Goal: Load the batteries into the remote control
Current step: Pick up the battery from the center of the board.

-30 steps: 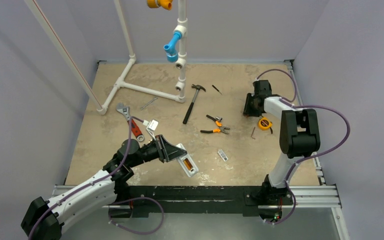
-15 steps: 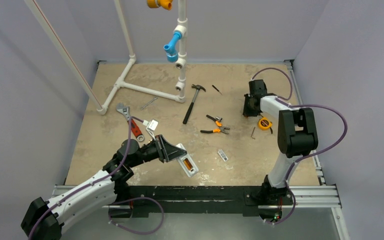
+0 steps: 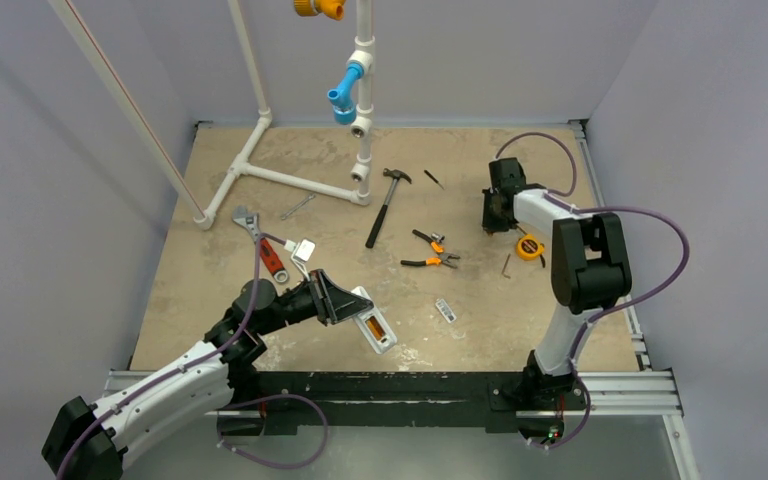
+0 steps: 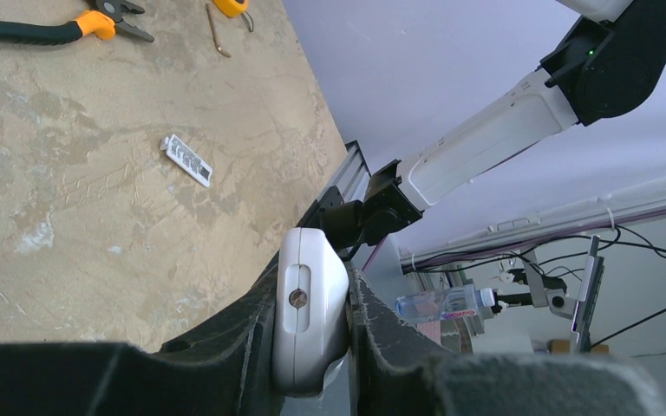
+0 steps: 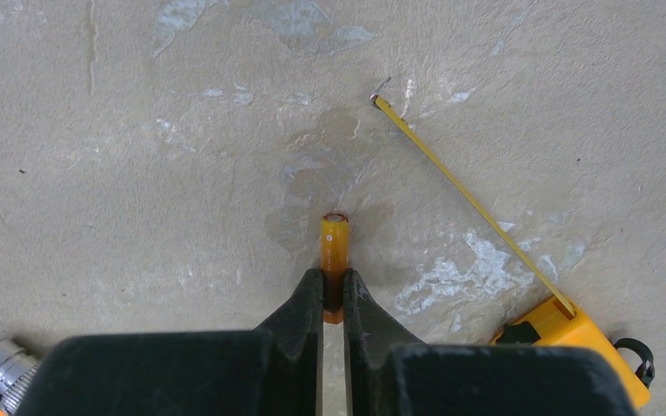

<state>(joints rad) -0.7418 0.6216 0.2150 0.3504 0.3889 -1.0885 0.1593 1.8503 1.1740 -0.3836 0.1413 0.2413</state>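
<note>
The left gripper clamps the smooth, rounded white remote control. The right gripper pinches a slim orange cylindrical battery above the rough, mottled tabletop.

Hammer, pliers, tape measure (blade pulled out).

Lab test cell — plain walls, scattered hammer, pliers.

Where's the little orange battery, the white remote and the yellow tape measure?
Battery (image 5: 334,247): right wrist view, on its orange side.
Remote control (image 4: 310,342): left wrist view, on its white end.
Tape measure (image 5: 577,351): right wrist view, on its yellow case.
</note>
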